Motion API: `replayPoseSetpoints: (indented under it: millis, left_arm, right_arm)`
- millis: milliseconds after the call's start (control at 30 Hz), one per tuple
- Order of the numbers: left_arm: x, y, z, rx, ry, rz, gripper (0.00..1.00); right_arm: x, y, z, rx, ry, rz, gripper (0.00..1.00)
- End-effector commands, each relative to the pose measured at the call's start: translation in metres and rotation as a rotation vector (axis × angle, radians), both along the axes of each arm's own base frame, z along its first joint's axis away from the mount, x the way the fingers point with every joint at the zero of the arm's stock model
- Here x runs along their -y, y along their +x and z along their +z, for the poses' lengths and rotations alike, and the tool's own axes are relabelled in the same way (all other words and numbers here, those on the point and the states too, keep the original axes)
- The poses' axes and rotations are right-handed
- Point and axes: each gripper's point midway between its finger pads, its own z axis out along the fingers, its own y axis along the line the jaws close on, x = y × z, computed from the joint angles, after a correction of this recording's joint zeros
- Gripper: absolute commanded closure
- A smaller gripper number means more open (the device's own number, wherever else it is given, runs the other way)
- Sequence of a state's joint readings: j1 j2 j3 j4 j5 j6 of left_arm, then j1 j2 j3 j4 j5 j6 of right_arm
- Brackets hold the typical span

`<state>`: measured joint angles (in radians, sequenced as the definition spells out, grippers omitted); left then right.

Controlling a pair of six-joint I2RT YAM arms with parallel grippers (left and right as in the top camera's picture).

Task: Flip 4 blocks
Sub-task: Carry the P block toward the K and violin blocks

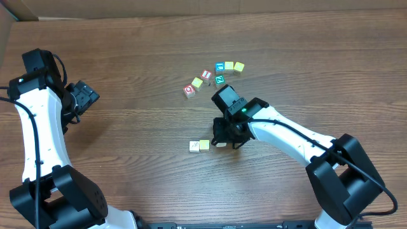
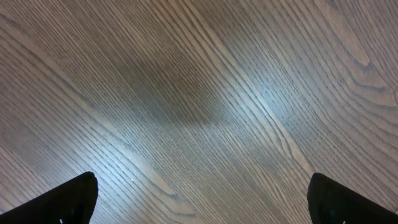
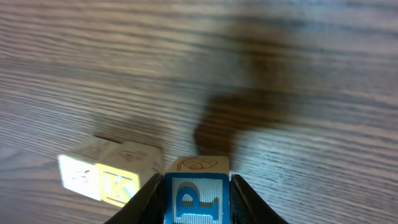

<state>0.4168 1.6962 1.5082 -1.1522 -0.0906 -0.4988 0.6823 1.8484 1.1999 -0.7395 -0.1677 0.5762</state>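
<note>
Two blocks sit as a tidy pair near the front of the table (image 1: pixel 127 57): a whitish block (image 1: pixel 195 146) and a yellow K block (image 1: pixel 204 145). They touch side by side and lie well apart from the loose cluster of letter cubes (image 1: pixel 206 75) farther back. That gap looks deliberate. My reading is that turned cubes get set down here so they are not confused with those awaiting a turn.

The right gripper (image 1: pixel 224 138) hangs just beside this pair. Its jaws are drawn partly in and pinch the blue P block (image 3: pixel 196 198) by two opposite sides. The lettered face looks toward the wrist camera, and a pale wooden face with a faint drawing points sideways. A grip on the sides leaves the other faces free, which suits rolling the cube onto a new face and placing it next to the yellow one. Whether its underside touches the wood or hangs just above it is hidden by the block itself.

The teal-green block (image 1: pixel 219 79) lies at the near edge of the back cluster, probably the last one to be fetched.

The left gripper (image 1: pixel 86 97) is far off at the left side, jaws spread as wide as they go with nothing between them and only bare wood grain below. It seems parked there so the two arms do not crowd each other around such small cubes.
</note>
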Motion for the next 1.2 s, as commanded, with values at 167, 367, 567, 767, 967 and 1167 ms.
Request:
replayPoseSetpoints:
  millis: [167,367,567,767,967,1167]
  left_arm:
    - [-0.001,0.002,0.005,0.015,0.007,0.007,0.0]
    - [-0.001,0.002,0.005,0.015,0.007,0.007,0.0]
    - [-0.001,0.002,0.005,0.015,0.007,0.008,0.0]
    - [-0.001,0.002,0.005,0.015,0.007,0.007,0.0]
    - [-0.001,0.002,0.005,0.015,0.007,0.007,0.0]
    - [-0.001,0.002,0.005,0.015,0.007,0.007,0.0]
  right_arm:
    - [-0.001,-0.001,0.005,0.018,0.011,-0.002,0.65]
    - [-0.007,-0.005,0.007,-0.006,0.05,0.011,0.52]
    - [-0.008,-0.003,0.008,0.0,0.055,0.011,0.43]
    - [-0.005,0.013,0.015,0.033,0.08,-0.019,0.54]
    - [0.007,0.019,0.018,0.008,0.088,-0.055,0.61]
    - [0.017,0.024,0.017,0.0,0.081,-0.079,0.82]
